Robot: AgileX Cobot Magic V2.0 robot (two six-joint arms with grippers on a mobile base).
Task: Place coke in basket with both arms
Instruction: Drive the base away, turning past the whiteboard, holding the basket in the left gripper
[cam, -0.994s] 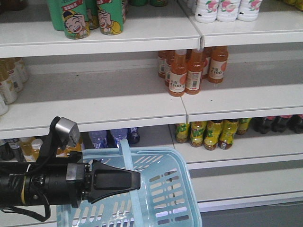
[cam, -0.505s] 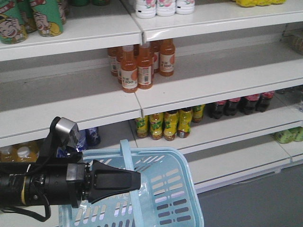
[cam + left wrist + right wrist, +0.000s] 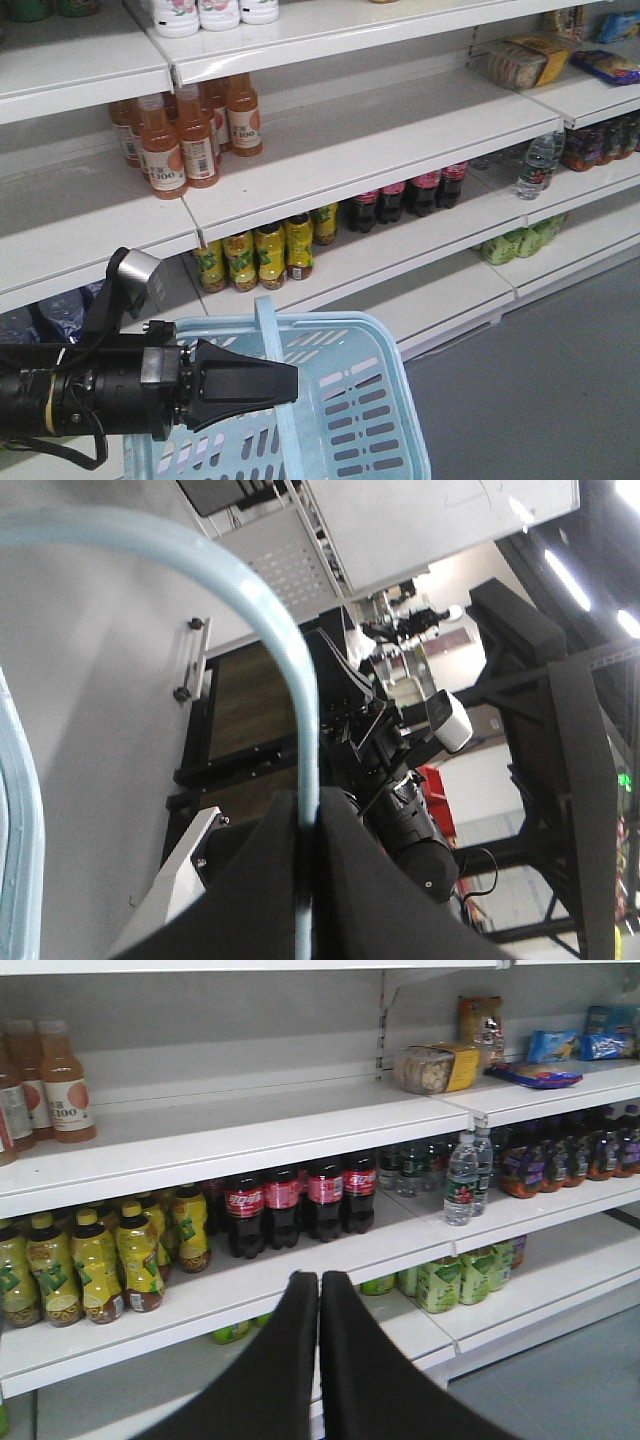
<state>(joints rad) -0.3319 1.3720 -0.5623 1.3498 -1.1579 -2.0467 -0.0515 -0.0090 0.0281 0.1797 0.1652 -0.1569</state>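
On the shelves (image 3: 250, 1132) facing your right gripper (image 3: 320, 1290), jaws pressed together and empty, no coke can shows; your left gripper (image 3: 288, 383) pinches the basket (image 3: 330, 322) handle.

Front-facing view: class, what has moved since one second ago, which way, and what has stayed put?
Everything on the white shelves slid left in frame, so the view swung right: the orange juice bottles went from centre to left, and snack packs appeared. The black left gripper stays shut on the handle of the light blue slotted plastic basket, unmoved.
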